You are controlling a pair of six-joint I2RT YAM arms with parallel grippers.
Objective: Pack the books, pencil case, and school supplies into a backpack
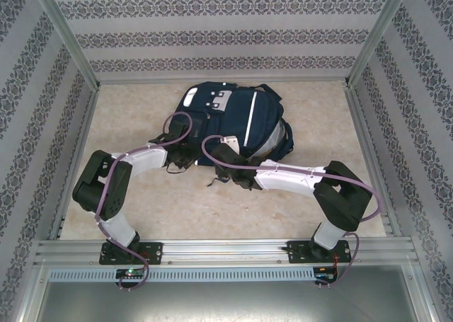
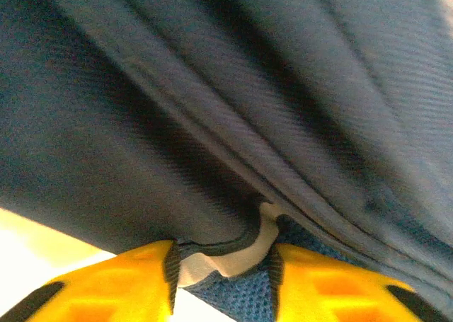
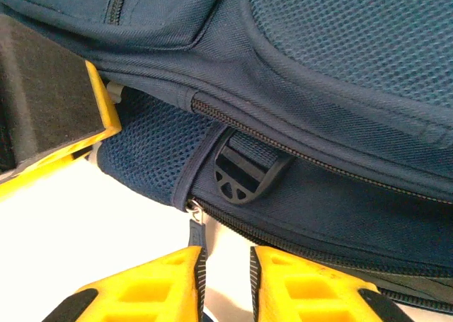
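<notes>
At the 12 o'clock side of the pale stone-patterned surface (image 1: 141, 202), the large navy blue fabric backpack (image 1: 226, 117) with the white reflective stripe is lying flat, its lower edge facing both arms. The placement is suiting a two-arm approach, since the seams and zipper are presenting toward the bases.

The left gripper (image 2: 223, 283) is sitting at the bag's 7 o'clock corner. Its jaws are standing partly spread, with a pale tab with black trim (image 2: 212, 265) and blue mesh lying between them. Whether they are pressing on that edge, I cannot tell. Judged purpose: steadying the bag.

The right gripper (image 3: 226, 279) is sitting at the 6 o'clock edge. Its jaws are standing slightly apart. The small dark zipper pull (image 3: 196, 237) is hanging at the gap and touching one jaw only, so nothing is being pinched. A black plastic buckle (image 3: 241, 177) is lying just above, toward 12 o'clock.

Assessment: zipper work appears to be the step in hand. A firm grip on the pull is still wanting.
</notes>
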